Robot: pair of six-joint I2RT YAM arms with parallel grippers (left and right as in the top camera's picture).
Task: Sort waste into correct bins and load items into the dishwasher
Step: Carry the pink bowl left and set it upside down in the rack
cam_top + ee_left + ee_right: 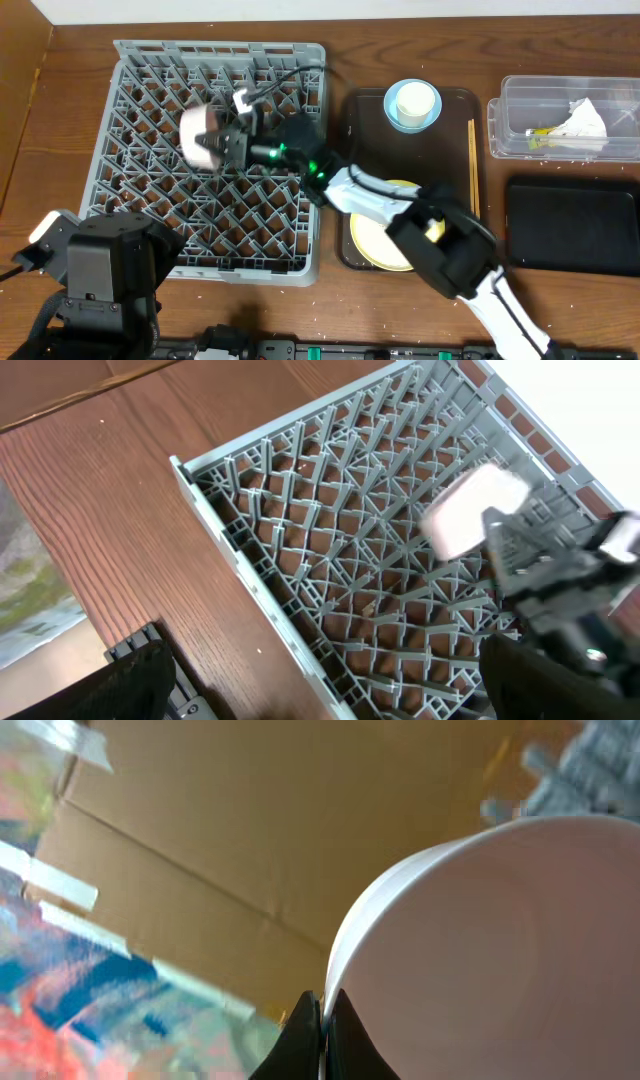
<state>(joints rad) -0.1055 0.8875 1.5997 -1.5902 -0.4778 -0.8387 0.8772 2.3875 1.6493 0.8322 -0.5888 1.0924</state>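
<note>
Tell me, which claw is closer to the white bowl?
Right. The right claw pinches the white bowl by its rim, holding it tilted over the dish rack. The left arm sits apart, by the rack's near left corner, not touching the bowl.

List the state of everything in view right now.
white bowl, tipped on edge over the dish rack, gripped at its rim.
right gripper, shut on the white bowl.
dish rack, holds no other dishes.
light blue cup, upright on the tray, small white cup nested inside.
pale yellow plate, flat on tray, partly under the right arm.
chopsticks, lying along tray's right edge.
napkin, inside the clear tub.
black bin, nothing visible inside.
</note>
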